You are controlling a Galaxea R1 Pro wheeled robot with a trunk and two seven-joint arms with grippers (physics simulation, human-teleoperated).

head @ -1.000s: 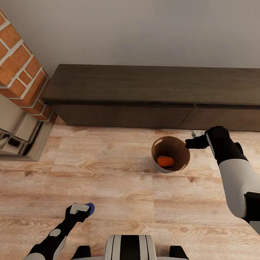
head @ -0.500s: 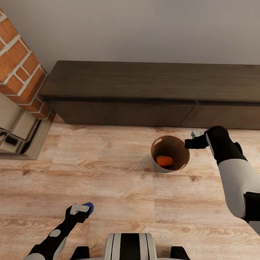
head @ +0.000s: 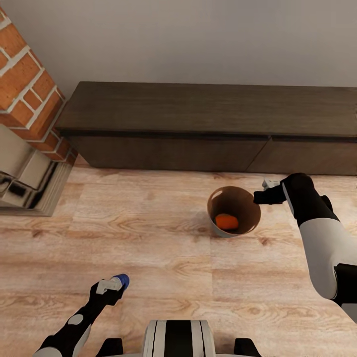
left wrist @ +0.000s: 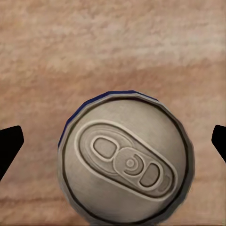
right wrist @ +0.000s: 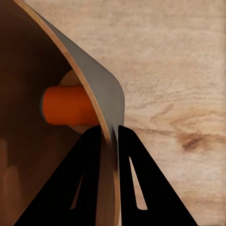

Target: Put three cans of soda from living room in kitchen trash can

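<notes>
The right gripper (head: 260, 197) is positioned at the rim of the trash can (head: 248, 204), on the side nearest the right arm. In the right wrist view, the jaws are seen closed on the thin wall of the trash can (right wrist: 94, 89), with one finger (right wrist: 70, 188) inside the wall and the other outside it. The can is tilted, its opening turned toward the head camera, and its base is close to the wood floor (head: 148, 248); whether it touches the floor cannot be told. One orange soda can (head: 227, 221) lies on its side inside, against the copper-brown interior. The same orange can (right wrist: 66, 106) is seen past the rim in the right wrist view.

The left gripper (head: 115, 285) is held low over the floor, well apart from the trash can and nearer the robot's base (head: 178, 339). The dark blue soda can (head: 122, 281) is between its open jaws, not gripped. In the left wrist view, the silver top and pull tab of this can (left wrist: 125, 160) face the camera, with a black fingertip (left wrist: 9, 141) visible on either side.

A long dark low cabinet (head: 208, 124) stands against the wall behind the trash can. The red-brick fireplace (head: 25, 89) is located beside the cabinet's left end.
</notes>
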